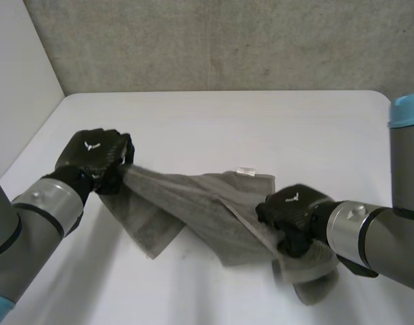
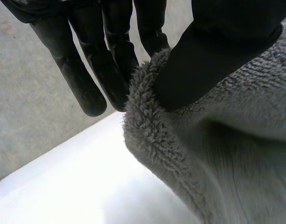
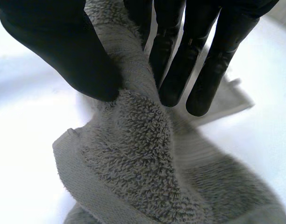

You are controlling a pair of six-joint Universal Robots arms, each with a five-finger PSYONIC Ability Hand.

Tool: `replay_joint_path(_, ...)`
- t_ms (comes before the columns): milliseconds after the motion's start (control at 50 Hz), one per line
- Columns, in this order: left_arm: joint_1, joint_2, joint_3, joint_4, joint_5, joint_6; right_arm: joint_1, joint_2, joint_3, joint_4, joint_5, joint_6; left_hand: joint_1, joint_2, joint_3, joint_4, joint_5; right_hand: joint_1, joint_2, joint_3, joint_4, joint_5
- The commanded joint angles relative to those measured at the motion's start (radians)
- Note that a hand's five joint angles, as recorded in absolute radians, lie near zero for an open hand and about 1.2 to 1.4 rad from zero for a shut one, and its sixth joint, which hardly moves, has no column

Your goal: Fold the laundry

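Note:
A grey towel (image 1: 193,210) hangs stretched between my two hands over the white table (image 1: 227,122), its middle sagging onto the tabletop. My left hand (image 1: 95,159) holds one end lifted at the left. In the left wrist view its thumb (image 2: 218,51) pinches the towel's fluffy edge (image 2: 147,121) against the fingers (image 2: 87,79). My right hand (image 1: 291,213) grips the other end at the right, low over the table. Seen from the right wrist, the thumb (image 3: 63,51) and fingers (image 3: 189,60) pinch a bunched fold of towel (image 3: 133,154).
A small white label (image 1: 245,170) sits on the towel's far edge. A concrete wall (image 1: 227,40) runs behind the table. The table's left edge (image 1: 31,145) lies close to my left arm.

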Motion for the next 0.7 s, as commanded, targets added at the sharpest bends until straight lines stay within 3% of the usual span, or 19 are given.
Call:
replay_joint_path(20, -0.005, -0.061, -0.035, -0.001, -0.002, 0.055, -0.017, 0.1, 0.008, -0.114, -0.014, 0.001, 0.234, 0.184, 0.181, 0.179, 0.198, 0.296, 0.126, 0.124, 0.125, 0.11)
replay_joint_path(160, -0.007, -0.126, -0.018, 0.008, 0.001, 0.065, -0.013, 0.102, 0.01, -0.198, 0.018, -0.002, 0.234, 0.184, 0.181, 0.179, 0.198, 0.42, 0.25, 0.248, 0.249, 0.234)
replay_joint_path(280, -0.009, -0.227, 0.186, 0.064, -0.004, 0.103, -0.002, 0.073, -0.134, -0.353, 0.076, -0.003, 0.234, 0.184, 0.181, 0.179, 0.198, 0.457, 0.287, 0.285, 0.286, 0.271)
replay_joint_path(320, -0.009, -0.241, 0.285, 0.112, -0.01, 0.109, -0.001, 0.063, -0.185, -0.442, 0.102, -0.003, 0.234, 0.184, 0.181, 0.179, 0.198, 0.457, 0.287, 0.285, 0.286, 0.271)
replay_joint_path(380, -0.019, -0.229, 0.527, 0.296, -0.074, 0.095, -0.002, 0.019, -0.266, -0.817, 0.197, 0.007, 0.234, 0.184, 0.181, 0.179, 0.198, 0.457, 0.287, 0.285, 0.286, 0.271)
replay_joint_path(400, -0.019, -0.228, 0.528, 0.296, -0.074, 0.095, -0.002, 0.019, -0.266, -0.818, 0.198, 0.007, 0.234, 0.184, 0.181, 0.179, 0.198, 0.457, 0.287, 0.285, 0.286, 0.271)
replay_joint_path(440, -0.021, -0.216, 0.571, 0.376, -0.111, 0.088, -0.001, 0.008, -0.256, -1.041, 0.199, 0.027, 0.234, 0.184, 0.181, 0.179, 0.198, 0.457, 0.287, 0.285, 0.286, 0.271)
replay_joint_path(480, -0.035, -0.166, 0.583, 0.494, -0.148, 0.06, -0.004, 0.008, -0.245, -1.08, 0.188, 0.03, 0.234, 0.184, 0.181, 0.179, 0.198, 0.457, 0.287, 0.285, 0.286, 0.271)
replay_joint_path(620, -0.079, -0.097, 0.403, 0.496, -0.133, 0.055, -0.016, 0.01, -0.222, -0.964, 0.148, 0.033, 0.234, 0.184, 0.181, 0.179, 0.198, 0.457, 0.287, 0.285, 0.286, 0.271)
replay_joint_path(700, -0.084, -0.084, 0.186, 0.493, -0.104, 0.066, -0.021, 0.065, -0.231, -0.75, 0.06, 0.021, 0.234, 0.184, 0.181, 0.179, 0.198, 0.457, 0.287, 0.285, 0.286, 0.271)
